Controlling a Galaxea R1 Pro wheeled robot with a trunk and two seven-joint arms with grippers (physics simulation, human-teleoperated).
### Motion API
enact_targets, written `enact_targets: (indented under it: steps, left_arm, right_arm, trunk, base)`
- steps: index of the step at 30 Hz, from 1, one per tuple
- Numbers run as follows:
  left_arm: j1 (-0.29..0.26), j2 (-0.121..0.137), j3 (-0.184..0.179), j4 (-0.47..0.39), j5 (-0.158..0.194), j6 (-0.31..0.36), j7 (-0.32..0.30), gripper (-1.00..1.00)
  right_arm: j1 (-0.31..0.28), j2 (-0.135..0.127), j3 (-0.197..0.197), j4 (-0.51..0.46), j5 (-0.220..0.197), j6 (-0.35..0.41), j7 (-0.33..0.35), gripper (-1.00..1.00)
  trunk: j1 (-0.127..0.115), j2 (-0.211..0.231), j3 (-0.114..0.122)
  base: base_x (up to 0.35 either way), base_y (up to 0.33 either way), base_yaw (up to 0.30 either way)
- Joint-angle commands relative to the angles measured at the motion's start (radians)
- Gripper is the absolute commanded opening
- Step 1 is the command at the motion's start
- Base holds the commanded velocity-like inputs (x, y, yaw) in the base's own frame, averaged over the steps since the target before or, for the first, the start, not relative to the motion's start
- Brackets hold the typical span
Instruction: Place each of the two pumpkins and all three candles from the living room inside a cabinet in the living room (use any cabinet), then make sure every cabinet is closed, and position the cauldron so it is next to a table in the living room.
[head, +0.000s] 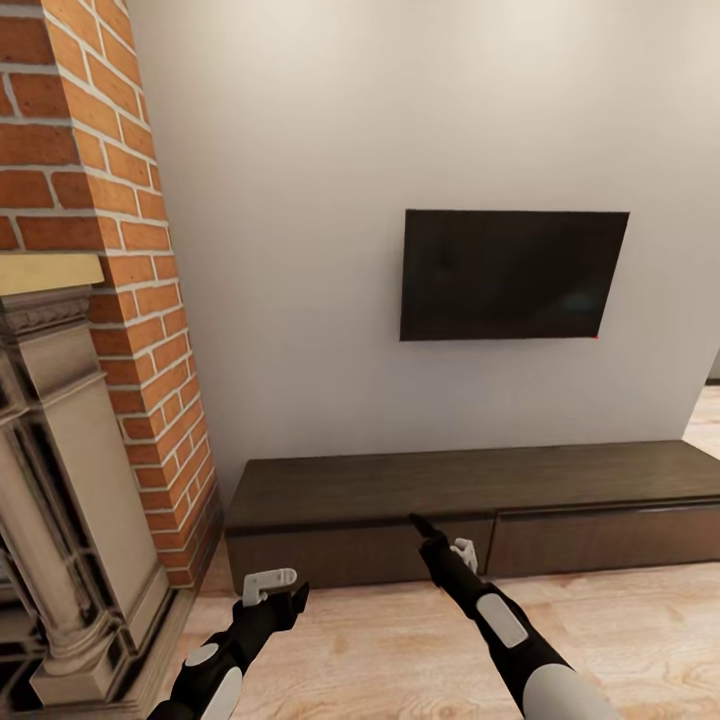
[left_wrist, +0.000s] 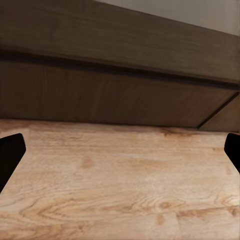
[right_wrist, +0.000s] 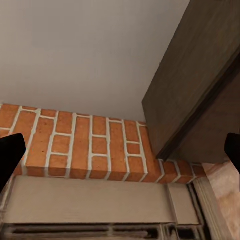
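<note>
The long low dark-brown cabinet stands against the white wall, its flat top bare and its front panels looking closed. My right gripper is open and reaches close to the cabinet's front near the middle seam. My left gripper hovers open over the wooden floor, short of the cabinet's left end. The left wrist view has the cabinet front beyond the open gripper. Past the open gripper in the right wrist view is the cabinet's end. Pumpkins, candles, cauldron and table are out of view.
An ornate grey fireplace with a red brick chimney stands close on the left. A black television hangs on the wall above the cabinet. Light wood floor lies between me and the cabinet.
</note>
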Motion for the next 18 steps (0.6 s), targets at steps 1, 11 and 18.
enact_targets:
  steps: [1, 11, 18]
  left_arm:
    - [0.0, 0.001, -0.004, -0.003, 0.01, 0.002, 0.009, 1.0]
    - [0.023, 0.002, -0.004, -0.032, 0.01, -0.001, 0.003, 1.0]
    - [0.071, 0.002, -0.003, -0.088, 0.01, 0.0, 0.003, 1.0]
  right_arm:
    - [-0.001, -0.001, -0.008, 0.002, -0.01, 0.013, 0.038, 1.0]
    - [-0.001, -0.022, -0.012, 0.105, -0.072, 0.024, 0.251, 1.0]
    - [-0.001, -0.027, -0.012, 0.115, -0.078, 0.024, 0.265, 1.0]
  trunk:
    - [0.004, -0.008, -0.004]
    - [0.042, -0.078, -0.036]
    - [0.069, -0.127, -0.058]
  base:
    - [0.0, 0.0, 0.0]
    - [0.0, 0.0, 0.0]
    - [0.0, 0.0, 0.0]
